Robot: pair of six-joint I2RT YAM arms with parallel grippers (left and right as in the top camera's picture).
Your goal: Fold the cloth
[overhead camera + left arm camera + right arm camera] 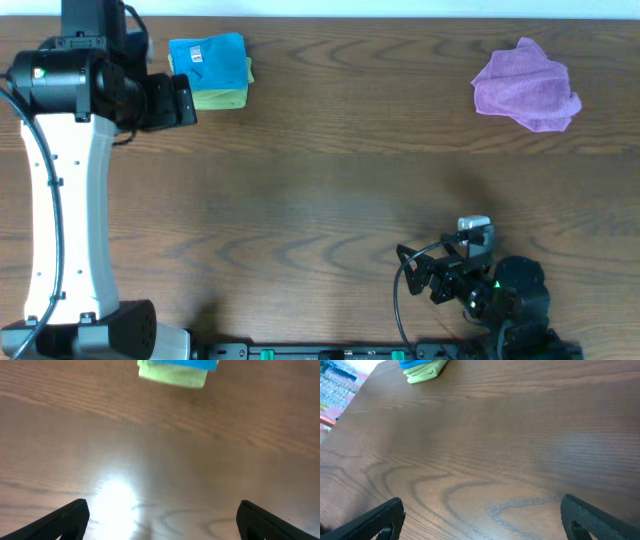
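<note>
stack [208,70] lies back left, cloth [526,85] back right.

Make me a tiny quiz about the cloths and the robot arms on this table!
1. True or false: the purple cloth is neatly folded.
2. What lies under the blue cloth? A) a green cloth B) a red cloth C) a book
3. Fill in: the left gripper and right gripper each hold ____.
Key: 1 false, it is crumpled; 2 A; 3 nothing, both are open.
</note>
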